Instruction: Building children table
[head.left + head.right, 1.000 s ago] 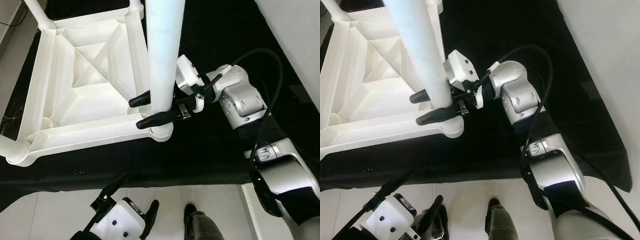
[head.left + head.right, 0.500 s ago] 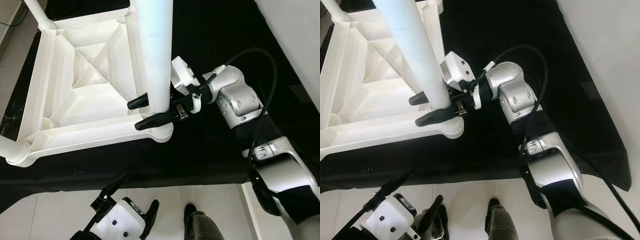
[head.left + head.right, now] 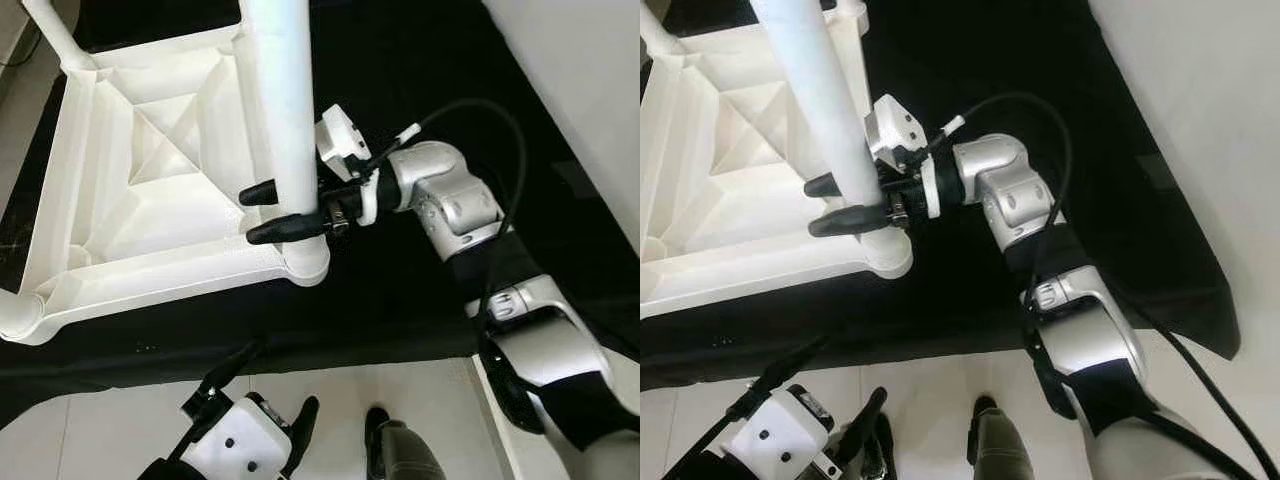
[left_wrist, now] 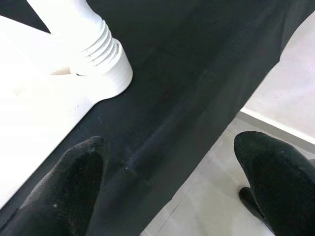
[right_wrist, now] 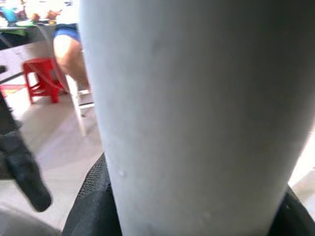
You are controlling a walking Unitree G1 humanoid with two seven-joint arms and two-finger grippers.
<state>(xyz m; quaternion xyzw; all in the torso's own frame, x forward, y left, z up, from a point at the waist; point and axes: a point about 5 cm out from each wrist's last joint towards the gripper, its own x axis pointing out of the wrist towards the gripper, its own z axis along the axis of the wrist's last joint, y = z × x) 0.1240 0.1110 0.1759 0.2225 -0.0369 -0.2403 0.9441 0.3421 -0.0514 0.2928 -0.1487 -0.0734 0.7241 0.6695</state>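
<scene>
The white plastic children's table (image 3: 150, 265) lies upside down on a black cloth (image 3: 400, 290). A thick white leg (image 3: 280, 90) stands in its near right corner socket (image 3: 308, 262). My right gripper (image 3: 262, 213) is shut on this leg just above the socket, one black finger on each side. In the right wrist view the leg (image 5: 197, 123) is pressed close between the fingers. The left wrist view has the leg's ribbed end (image 4: 93, 54) showing above the socket. My left gripper (image 4: 167, 162) hangs open low over the floor, holding nothing.
Another leg (image 3: 50, 30) stands at the far left corner and a third at the near left corner (image 3: 15, 320). Pale tile floor (image 3: 100, 430) lies in front of the cloth, with a person's foot (image 3: 385, 440) on it. A seated person and a red stool (image 5: 42, 78) are beyond.
My right gripper has swung the leg's upper part to the left over its socket, still shut on it. The whole view has shifted slightly. The left arm has not moved.
</scene>
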